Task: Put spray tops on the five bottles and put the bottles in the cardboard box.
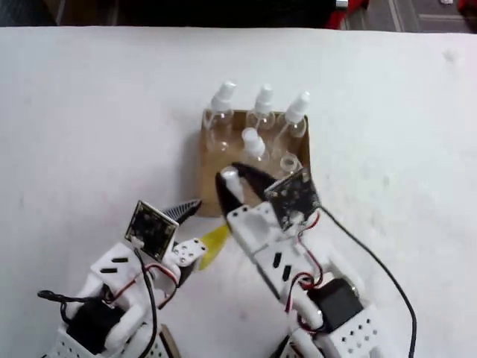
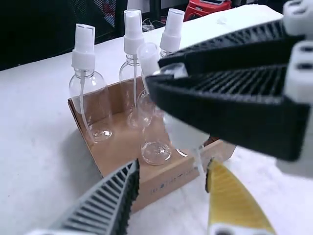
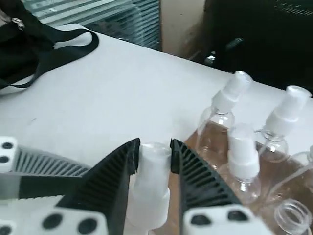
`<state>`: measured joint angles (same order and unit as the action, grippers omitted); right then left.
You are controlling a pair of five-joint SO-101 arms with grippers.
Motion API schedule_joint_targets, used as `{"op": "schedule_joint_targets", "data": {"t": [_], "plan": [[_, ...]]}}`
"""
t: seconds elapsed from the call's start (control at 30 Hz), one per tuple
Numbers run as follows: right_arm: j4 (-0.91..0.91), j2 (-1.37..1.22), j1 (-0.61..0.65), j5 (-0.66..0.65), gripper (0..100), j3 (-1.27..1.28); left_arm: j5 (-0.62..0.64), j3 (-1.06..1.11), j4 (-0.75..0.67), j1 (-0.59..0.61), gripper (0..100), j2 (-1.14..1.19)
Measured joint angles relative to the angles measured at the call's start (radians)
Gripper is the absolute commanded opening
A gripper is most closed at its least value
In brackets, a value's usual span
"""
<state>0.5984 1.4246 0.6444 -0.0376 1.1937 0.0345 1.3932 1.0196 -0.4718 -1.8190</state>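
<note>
right pincer point(image 1: 235, 182) grips the spray top point(image 3: 149, 171) upright over the cardboard box point(image 1: 211, 190) near edge; the uncapped bottle point(image 1: 287, 160) stands just beyond, in its near right corner. left pincer point(image 1: 197, 226) released, farther off.

One cardboard box point(image 1: 209, 179) on one worktop point(image 1: 89, 112). Five clear bottles in all: four capped bottles point(image 1: 218, 127) and one uncapped bottle point(image 1: 287, 160). Five spray tops: four fitted and one loose spray top point(image 1: 231, 179). Two grippers: left gripper point(image 1: 212, 215) and right gripper point(image 1: 232, 173).
</note>
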Motion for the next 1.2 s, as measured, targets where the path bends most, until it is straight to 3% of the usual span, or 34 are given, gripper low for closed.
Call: {"op": "schedule_joint_targets", "data": {"t": [0.2, 0.47, 0.8, 1.03, 1.2], "plan": [[0.101, 0.040, 0.132, 0.000, 1.6, -0.012, 0.000, 0.000, 0.000, -0.005, 23, 0.005], [0.278, 0.123, 0.141, 0.000, 1.6, -0.089, 0.000, 0.000, 0.000, -0.005, 23, 0.005], [0.270, 0.152, 0.141, 0.000, 1.6, -0.094, 0.000, 0.000, 0.000, -0.005, 23, 0.003], [0.044, 0.083, -0.032, 0.000, 1.6, -0.127, 0.000, 0.000, 0.000, -0.002, 23, 0.003], [0.037, 0.048, -0.173, 0.000, 1.6, -0.284, 0.000, 0.000, 0.000, -0.002, 23, 0.003]]}}
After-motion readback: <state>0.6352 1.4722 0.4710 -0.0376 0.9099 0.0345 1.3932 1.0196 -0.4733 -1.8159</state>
